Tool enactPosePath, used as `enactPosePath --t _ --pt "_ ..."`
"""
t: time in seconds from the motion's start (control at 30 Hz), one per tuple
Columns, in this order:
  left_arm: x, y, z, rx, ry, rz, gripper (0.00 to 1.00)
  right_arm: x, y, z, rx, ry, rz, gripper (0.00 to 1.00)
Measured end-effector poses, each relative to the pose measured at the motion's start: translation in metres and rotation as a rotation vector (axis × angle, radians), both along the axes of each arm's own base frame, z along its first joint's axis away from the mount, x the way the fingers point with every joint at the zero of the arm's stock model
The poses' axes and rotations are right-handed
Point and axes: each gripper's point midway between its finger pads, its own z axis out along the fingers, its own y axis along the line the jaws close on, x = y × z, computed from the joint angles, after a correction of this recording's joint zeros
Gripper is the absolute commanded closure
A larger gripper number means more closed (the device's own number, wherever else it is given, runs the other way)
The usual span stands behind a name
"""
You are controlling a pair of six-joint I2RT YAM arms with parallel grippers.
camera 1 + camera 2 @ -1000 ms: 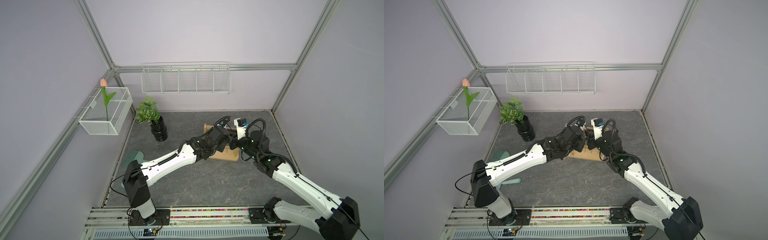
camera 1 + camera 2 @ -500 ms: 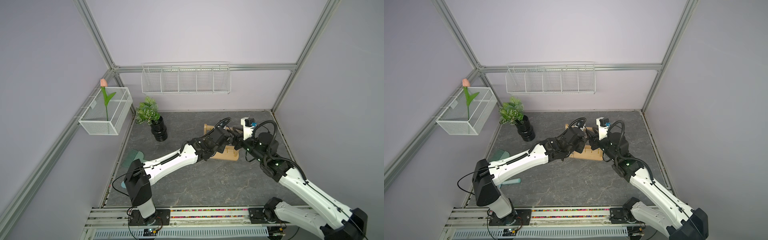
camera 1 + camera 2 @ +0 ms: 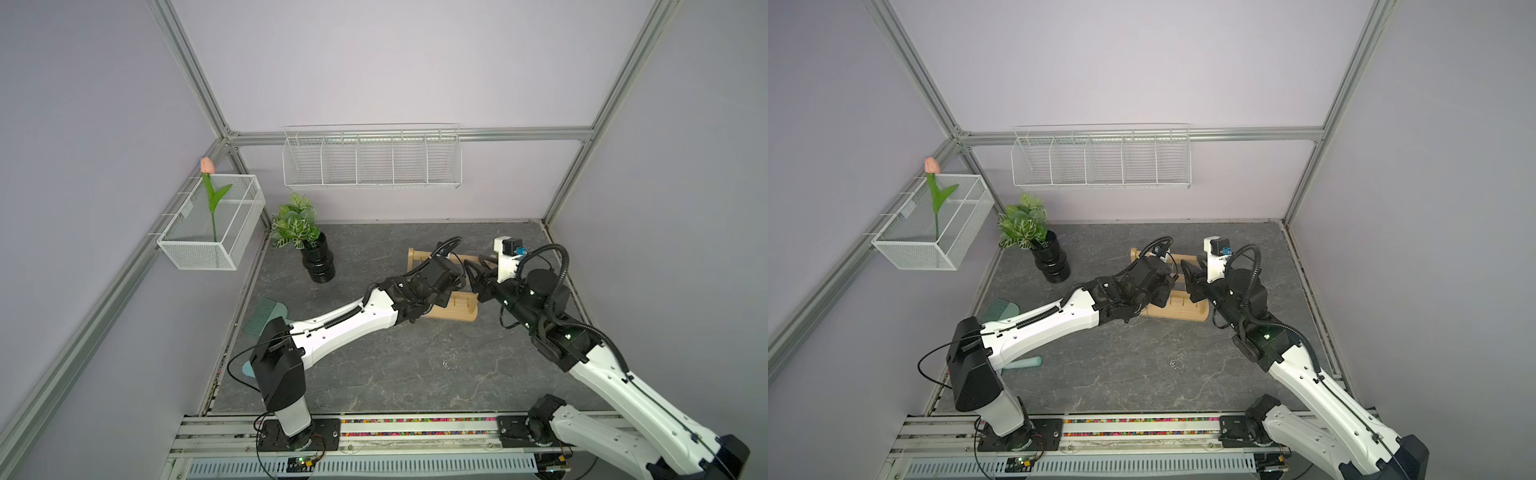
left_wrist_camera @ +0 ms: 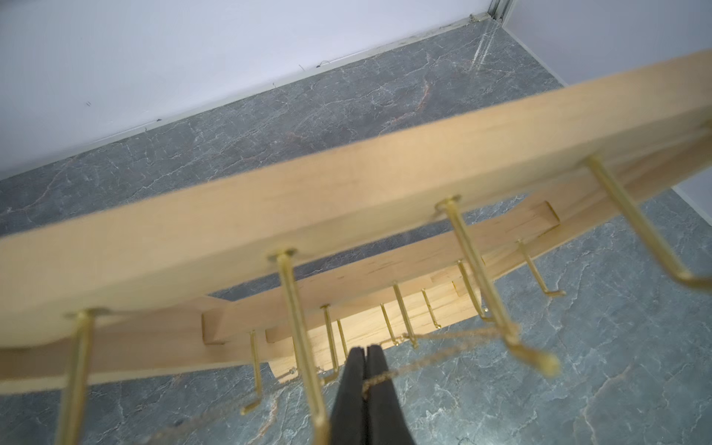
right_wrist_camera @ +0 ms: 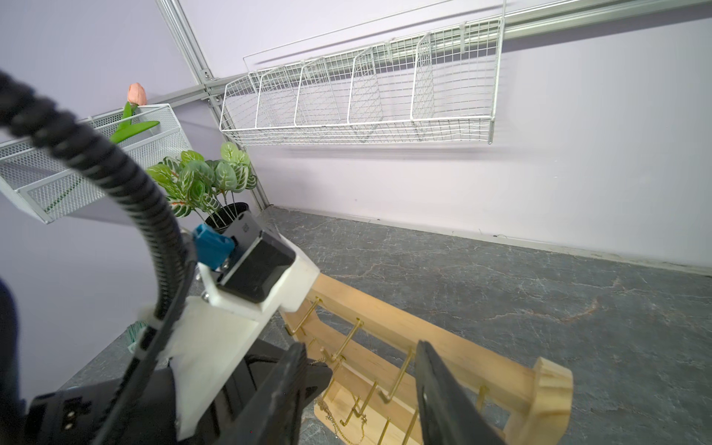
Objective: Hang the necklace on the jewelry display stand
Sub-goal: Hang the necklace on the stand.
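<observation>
No text, label, brand, number or sign can be read anywhere, checked all views. The multicoloured strip (image 3: pixel 415 420) along the front rail (image 3: pixel 415 432) is too small to make out as characters.

I see necklace (image 4: pixel 443 353) as blur just beside my left gripper (image 4: pixel 365 352); jewelry display stand (image 4: pixel 346 200) cut off either side; nearest hooks (image 4: pixel 296 327) smeared.

Bright, even light, soft shadows; blurry near hooks (image 4: pixel 479 269) in the left wrist view; wide-angle edge distortion.
</observation>
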Motion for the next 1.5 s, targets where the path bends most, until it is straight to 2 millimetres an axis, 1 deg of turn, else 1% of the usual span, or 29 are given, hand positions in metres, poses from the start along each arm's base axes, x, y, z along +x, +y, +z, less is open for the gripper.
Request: enactPosePath --t 0.2,0.33,0.5,0.6,0.7,0.93,1.03,1.2,1.37,1.5 --pt "-0.006 -0.002 -0.005 0.002 0.011 -0.005 1.0 -0.002 -0.002 -0.005 -0.005 0.022 -0.004 0.51" --pt "-0.01 -0.001 -0.013 0.011 0.025 -0.003 1.0 -0.005 -0.003 -0.012 -0.016 0.054 0.002 0.5" --pt "-0.012 0.001 -0.022 0.018 0.039 0.006 1.0 -0.017 -0.009 -0.019 -0.014 0.085 0.009 0.49" --pt "-0.011 0.002 -0.024 0.015 0.042 0.013 1.0 -0.025 -0.013 -0.027 -0.012 0.109 0.014 0.49" --pt "-0.012 0.002 -0.026 0.013 0.044 0.016 1.0 -0.029 -0.014 -0.045 -0.01 0.15 0.017 0.5" --pt "-0.011 0.001 -0.025 0.0 0.041 0.02 1.0 -0.036 -0.009 -0.114 -0.013 0.295 0.037 0.51" --pt "-0.011 0.001 -0.024 -0.001 0.041 0.02 1.0 -0.036 -0.006 -0.132 0.001 0.32 0.039 0.51" --pt "-0.01 0.0 -0.023 -0.009 0.04 0.022 1.0 -0.032 0.002 -0.151 0.034 0.323 0.045 0.52" --pt "-0.01 -0.001 -0.025 -0.015 0.04 0.023 1.0 -0.024 0.016 -0.163 0.051 0.322 0.056 0.51" --pt "-0.01 -0.002 -0.027 -0.025 0.038 0.025 1.0 -0.017 0.02 -0.174 0.057 0.312 0.039 0.51"
